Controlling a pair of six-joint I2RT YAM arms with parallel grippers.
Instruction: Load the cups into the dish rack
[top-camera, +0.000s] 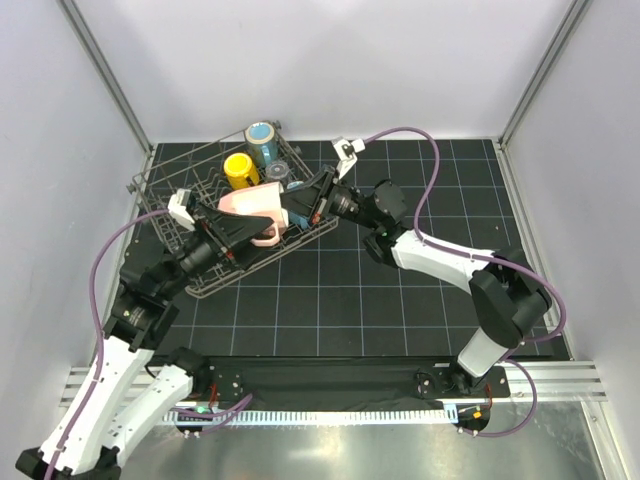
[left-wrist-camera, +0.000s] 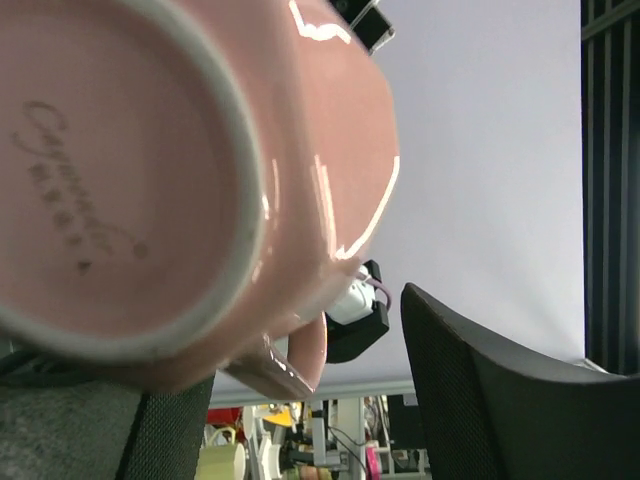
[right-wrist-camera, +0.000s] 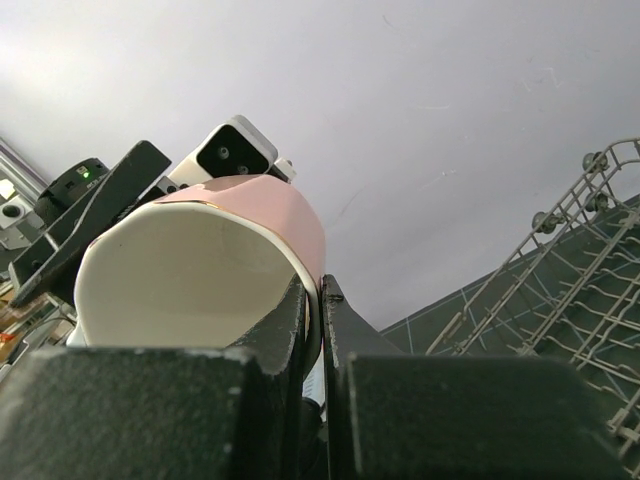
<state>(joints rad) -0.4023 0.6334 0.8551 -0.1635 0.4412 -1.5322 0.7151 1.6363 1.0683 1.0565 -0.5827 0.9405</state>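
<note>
A salmon-pink mug (top-camera: 252, 205) hangs on its side over the grey wire dish rack (top-camera: 160, 200), between both grippers. My right gripper (top-camera: 300, 212) is shut on the mug's rim; in the right wrist view its fingers (right-wrist-camera: 320, 300) pinch the wall of the mug (right-wrist-camera: 200, 260). My left gripper (top-camera: 248, 230) stands open around the mug's base (left-wrist-camera: 150, 180); the mug rests by one finger and the other finger (left-wrist-camera: 500, 400) is apart from it. A yellow cup (top-camera: 241, 170) and a light blue cup (top-camera: 262, 138) sit in the rack's far end.
The rack lies tilted at the back left of the black gridded mat (top-camera: 400, 290), and its wire side shows in the right wrist view (right-wrist-camera: 580, 290). White walls and frame posts close in the sides. Purple cables loop off both arms.
</note>
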